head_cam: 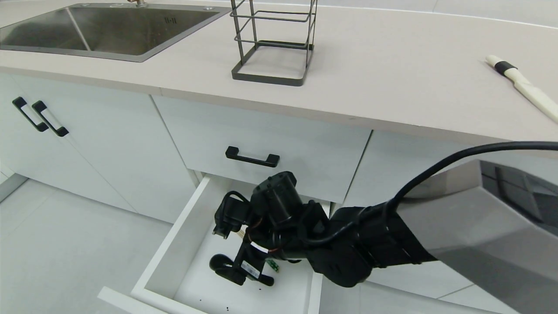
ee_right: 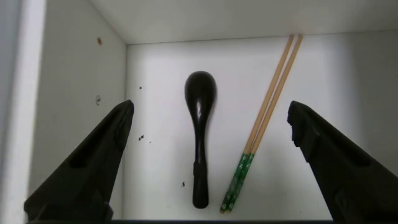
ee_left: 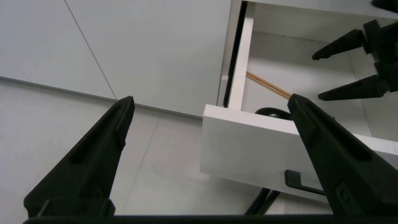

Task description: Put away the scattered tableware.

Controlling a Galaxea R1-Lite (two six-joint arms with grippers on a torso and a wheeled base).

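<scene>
The pale surface (head_cam: 392,78) runs across the upper part of the head view. A steel sink (head_cam: 144,30) is set into it at the upper left. Below it, white cabinet fronts carry black handles (head_cam: 39,115) at the left edge and a closed drawer's handle (head_cam: 252,157) in the middle.

An open drawer (head_cam: 174,248) sits at the lower centre. The right gripper (head_cam: 242,271) hangs inside it, pointing down at the drawer floor. In the right wrist view its fingers (ee_right: 93,168) stand wide apart, gripping nothing.

The left gripper (ee_left: 210,106) is low, in front of the drawer's front panel, with floor tiles beneath it. Its fingers (ee_left: 93,162) are also spread and empty.

A dark wire rack (head_cam: 267,81) stands upright on the surface at the top centre. A white utensil with a black band (head_cam: 523,85) lies flat on the surface at the upper right, well apart from the rack.

On the drawer floor lie a pair of chopsticks (ee_right: 267,118) with green ends, side by side and touching. A black spoon (ee_right: 199,137) lies just beside them, not touching.
</scene>
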